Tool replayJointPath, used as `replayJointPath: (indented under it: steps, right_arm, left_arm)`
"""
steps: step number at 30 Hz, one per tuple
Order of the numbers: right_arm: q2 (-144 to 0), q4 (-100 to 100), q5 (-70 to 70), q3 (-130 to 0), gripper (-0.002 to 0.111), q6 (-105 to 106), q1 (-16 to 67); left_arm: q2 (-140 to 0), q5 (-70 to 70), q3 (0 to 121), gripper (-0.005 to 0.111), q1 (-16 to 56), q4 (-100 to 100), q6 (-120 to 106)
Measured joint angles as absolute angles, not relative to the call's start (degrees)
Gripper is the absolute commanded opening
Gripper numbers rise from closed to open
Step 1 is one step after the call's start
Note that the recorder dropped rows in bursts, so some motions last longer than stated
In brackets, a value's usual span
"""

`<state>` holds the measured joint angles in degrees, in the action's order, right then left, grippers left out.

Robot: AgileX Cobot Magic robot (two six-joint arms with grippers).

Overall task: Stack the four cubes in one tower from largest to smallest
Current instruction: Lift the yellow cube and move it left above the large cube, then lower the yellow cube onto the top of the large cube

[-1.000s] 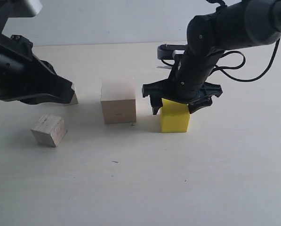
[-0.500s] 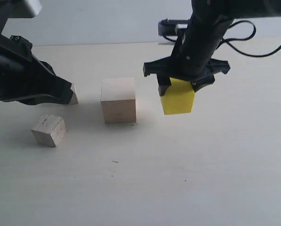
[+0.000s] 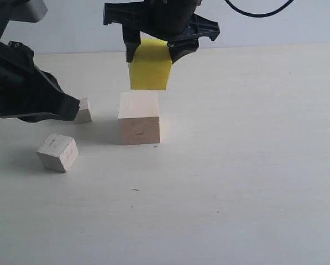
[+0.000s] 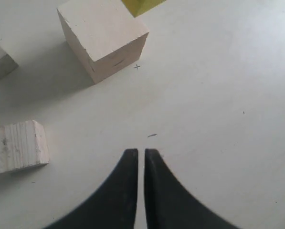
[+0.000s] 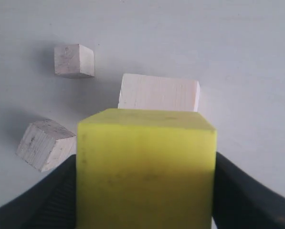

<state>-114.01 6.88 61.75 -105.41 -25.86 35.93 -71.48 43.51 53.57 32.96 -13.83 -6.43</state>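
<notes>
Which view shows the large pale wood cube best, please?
The exterior view: the large pale wood cube stands whole, unobstructed. The left wrist view crops it; the right wrist view has the yellow cube hiding part of it.

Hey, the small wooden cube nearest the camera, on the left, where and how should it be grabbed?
Grip the small cube by two opposite side faces, coming straight down from above. It sits flat on the table, turned at an angle, so I'd rotate the left end effector to match. Nothing touches its sides.
</notes>
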Motion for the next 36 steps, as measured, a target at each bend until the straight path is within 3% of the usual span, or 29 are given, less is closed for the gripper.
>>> replayJointPath:
  steps: [12, 36]
  right_arm:
    - [-123.5, 4.8, 68.3, -116.7, 0.000, -27.0, 38.1]
    - [-127.5, 1.1, 66.0, -117.1, 0.000, -31.7, 38.3]
  left_arm:
    - [-71.5, 43.5, 53.6, 0.008, 33.0, -12.9, -6.2]
    - [-71.5, 43.7, 53.6, 0.008, 33.0, -12.4, -6.2]
